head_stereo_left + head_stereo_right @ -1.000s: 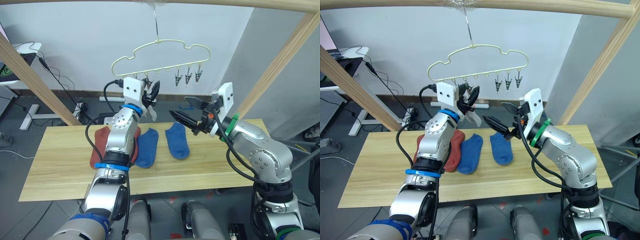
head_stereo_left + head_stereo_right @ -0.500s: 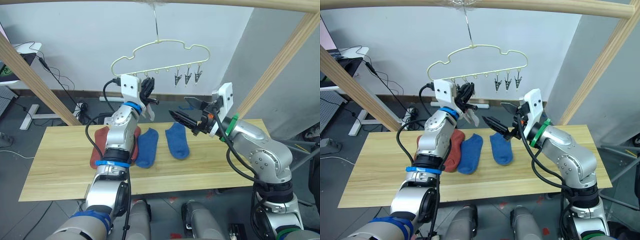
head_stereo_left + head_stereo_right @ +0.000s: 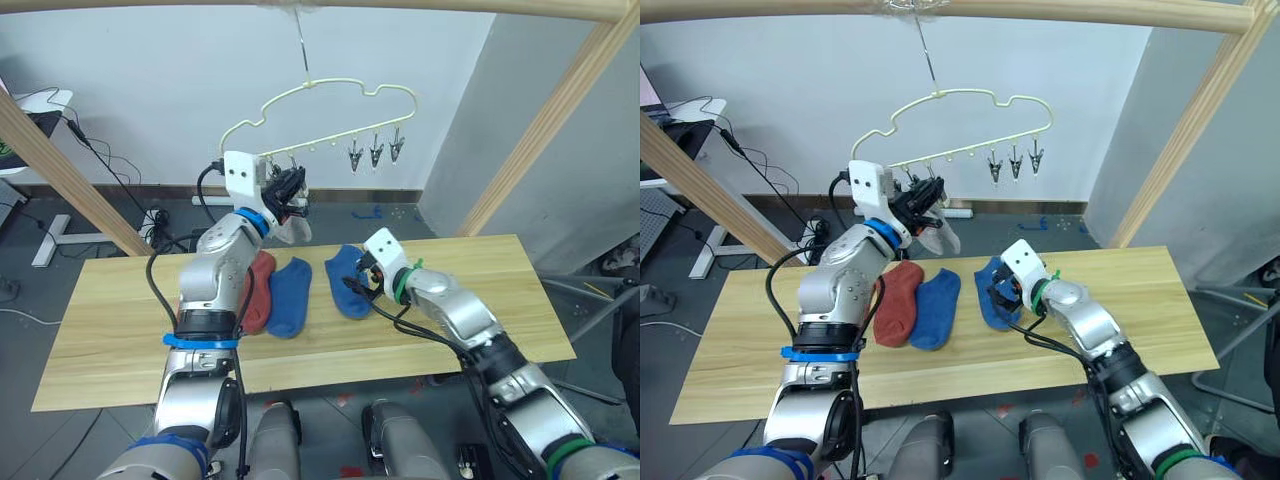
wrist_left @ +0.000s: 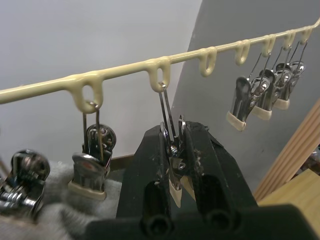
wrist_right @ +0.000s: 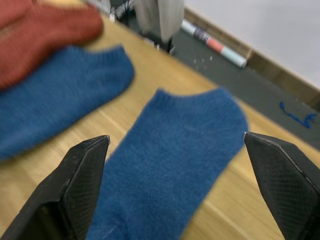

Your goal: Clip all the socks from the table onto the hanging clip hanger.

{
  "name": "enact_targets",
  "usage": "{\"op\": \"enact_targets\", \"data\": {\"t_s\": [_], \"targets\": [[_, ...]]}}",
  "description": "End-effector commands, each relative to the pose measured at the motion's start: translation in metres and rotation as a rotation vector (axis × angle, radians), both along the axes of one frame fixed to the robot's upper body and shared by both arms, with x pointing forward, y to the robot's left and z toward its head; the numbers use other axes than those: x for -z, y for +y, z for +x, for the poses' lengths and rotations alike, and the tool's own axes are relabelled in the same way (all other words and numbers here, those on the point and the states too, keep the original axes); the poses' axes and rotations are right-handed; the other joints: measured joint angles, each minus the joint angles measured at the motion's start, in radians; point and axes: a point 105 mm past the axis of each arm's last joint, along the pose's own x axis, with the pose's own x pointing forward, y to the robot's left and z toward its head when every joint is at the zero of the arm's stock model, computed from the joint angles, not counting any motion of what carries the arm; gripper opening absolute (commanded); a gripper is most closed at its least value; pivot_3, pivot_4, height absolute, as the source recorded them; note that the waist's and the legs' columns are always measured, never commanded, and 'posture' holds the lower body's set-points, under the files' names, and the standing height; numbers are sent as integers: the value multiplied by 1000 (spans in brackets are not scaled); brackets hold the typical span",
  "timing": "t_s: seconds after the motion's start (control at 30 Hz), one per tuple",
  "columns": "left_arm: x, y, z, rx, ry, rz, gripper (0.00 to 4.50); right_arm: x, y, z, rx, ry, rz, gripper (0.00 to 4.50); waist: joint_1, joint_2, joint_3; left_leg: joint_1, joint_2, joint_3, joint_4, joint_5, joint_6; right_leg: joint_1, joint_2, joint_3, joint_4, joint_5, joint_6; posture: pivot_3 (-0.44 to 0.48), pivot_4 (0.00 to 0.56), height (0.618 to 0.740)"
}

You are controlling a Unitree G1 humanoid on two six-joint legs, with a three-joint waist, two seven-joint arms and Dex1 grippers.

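My left tool (image 4: 176,172) pinches a clip (image 4: 172,150) on the clip hanger (image 3: 330,95) open; my right tool (image 5: 177,175), spread wide, straddles a blue sock (image 5: 170,150) for pickup.

- clip hanger (image 3: 330,90): pale yellow wire, with grey metal clips (image 3: 375,153).
- table (image 3: 120,330): light wooden planks.
- two socks (image 3: 938,308) are blue, lying side by side.
- two socks are rust-red.
- a light grey sock (image 3: 938,235) hangs under the hanger.
- both grippers' fingers (image 5: 82,185) are black.
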Motion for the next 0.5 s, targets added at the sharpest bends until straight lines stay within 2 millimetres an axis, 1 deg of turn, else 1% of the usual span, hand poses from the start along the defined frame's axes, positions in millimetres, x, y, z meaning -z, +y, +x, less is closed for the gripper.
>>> {"op": "enact_targets", "data": {"t_s": [0.03, 0.13, 0.3, 0.33, 0.37, 0.4, 0.5], "targets": [[-9, 1, -8, 12, -18, -7, 224, 11, 4, 12, 8, -16, -38, 4500, 4, 0, 0, 0, 0, 0, 0, 0, 0, 0, 0, 0, 0, 0, 0, 2, 221, 740], [-8, 0, -11, 11, -12, -9, 224, 26, 3, 19, 40, 9, -69, 4500, 17, 0, 0, 0, -1, 0, 0, 0, 0, 0, -1, 0, 0, 0, 0, 21, 223, 740], [-6, -2, -17, 14, -3, -12, 224, 48, -10, 22, 86, 41, -144, 4500, 23, 0, 0, 1, -1, 0, 0, 0, 0, 1, -1, 0, 0, 1, -1, 35, 224, 740], [-5, -1, -17, 13, 0, -11, 224, 51, -12, 22, 91, 53, -144, 4135, 23, 0, 0, 1, -1, 0, 0, 0, 0, 1, -1, 0, 0, 1, -1, 35, 224, 740], [-5, -1, -18, 12, 3, -8, 224, 53, -13, 21, 89, 64, -142, 3945, 23, 0, 0, 2, -1, 0, 0, 0, 0, 2, -1, 0, 1, 1, -1, 35, 224, 740], [-4, 0, -18, 11, 6, -7, 224, 56, -13, 19, 88, 76, -135, 3628, 23, 0, 0, 3, -1, 1, 0, 0, 0, 2, -1, 0, 2, 1, -1, 37, 226, 740], [-3, 1, -19, 10, 11, -6, 224, 60, -13, 15, 75, 95, -111, 2545, 23, 0, 0, 5, -1, 1, 0, 0, 0, 3, -1, 1, 5, 1, -1, 35, 224, 740]]}}
